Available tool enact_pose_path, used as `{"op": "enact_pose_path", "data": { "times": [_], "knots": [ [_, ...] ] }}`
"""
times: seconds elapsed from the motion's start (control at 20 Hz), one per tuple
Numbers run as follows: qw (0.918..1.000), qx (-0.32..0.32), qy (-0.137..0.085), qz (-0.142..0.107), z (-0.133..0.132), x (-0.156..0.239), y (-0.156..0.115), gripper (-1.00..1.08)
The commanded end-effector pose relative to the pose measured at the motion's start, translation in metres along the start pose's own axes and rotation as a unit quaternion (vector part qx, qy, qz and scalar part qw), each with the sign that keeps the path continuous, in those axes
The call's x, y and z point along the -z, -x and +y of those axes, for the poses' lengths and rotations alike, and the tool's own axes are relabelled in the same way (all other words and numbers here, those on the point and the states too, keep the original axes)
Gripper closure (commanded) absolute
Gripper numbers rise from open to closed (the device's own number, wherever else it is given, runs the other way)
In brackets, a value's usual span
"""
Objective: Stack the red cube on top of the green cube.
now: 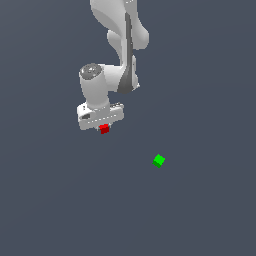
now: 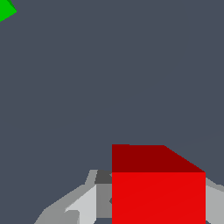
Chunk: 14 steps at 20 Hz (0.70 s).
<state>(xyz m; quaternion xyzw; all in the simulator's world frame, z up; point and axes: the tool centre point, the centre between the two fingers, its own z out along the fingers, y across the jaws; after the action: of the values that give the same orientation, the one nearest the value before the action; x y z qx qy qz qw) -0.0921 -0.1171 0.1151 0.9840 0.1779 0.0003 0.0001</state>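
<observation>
The red cube (image 1: pixel 104 129) sits between the fingertips of my white gripper (image 1: pixel 103 127), just under the hand. In the wrist view the red cube (image 2: pixel 158 192) fills the space between the two grey fingers (image 2: pixel 85 203), which press against its sides, so the gripper (image 2: pixel 158 208) is shut on it. The green cube (image 1: pixel 159 160) lies on the dark floor, apart from the gripper, toward the exterior view's right and lower in that view. Only a corner of the green cube (image 2: pixel 5 9) shows in the wrist view. I cannot tell whether the red cube is off the floor.
The plain dark grey floor (image 1: pixel 60 200) surrounds both cubes. The white arm (image 1: pixel 122 40) rises behind the gripper toward the top of the exterior view. No other objects show.
</observation>
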Motion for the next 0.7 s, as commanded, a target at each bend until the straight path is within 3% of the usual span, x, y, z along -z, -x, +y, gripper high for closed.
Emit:
{"op": "enact_pose_path", "data": {
  "times": [0.0, 0.65],
  "knots": [
    [1.0, 0.0, 0.0, 0.0, 0.0, 0.0059, 0.0, 1.08],
    [1.0, 0.0, 0.0, 0.0, -0.0083, 0.0028, -0.0093, 1.08]
  ]
}}
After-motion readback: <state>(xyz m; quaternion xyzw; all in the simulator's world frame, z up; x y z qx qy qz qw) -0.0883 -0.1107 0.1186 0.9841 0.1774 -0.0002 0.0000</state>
